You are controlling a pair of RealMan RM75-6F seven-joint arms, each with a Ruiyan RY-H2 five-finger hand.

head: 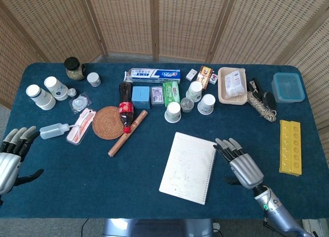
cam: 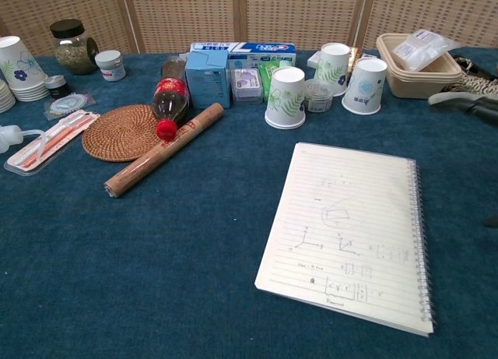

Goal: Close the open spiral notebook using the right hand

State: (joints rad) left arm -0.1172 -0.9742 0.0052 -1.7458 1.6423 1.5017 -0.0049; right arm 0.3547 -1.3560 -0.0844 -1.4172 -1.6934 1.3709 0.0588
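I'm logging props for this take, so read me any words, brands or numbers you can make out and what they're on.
No text can be read for certain.
Toothpaste box: print too blurred to read.
Red-label bottle: label unreadable.
Spiral notebook: faint pencil sketches and marks, too small to read.
Paper cups: leaf pattern only, no words seen.
Small cartons: print too small.

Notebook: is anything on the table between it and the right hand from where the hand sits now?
Nothing visible. In the head view the right hand is open beside the spiral edge of the notebook, with only bare blue cloth between them. The nearest cups stand further back, out of that path.
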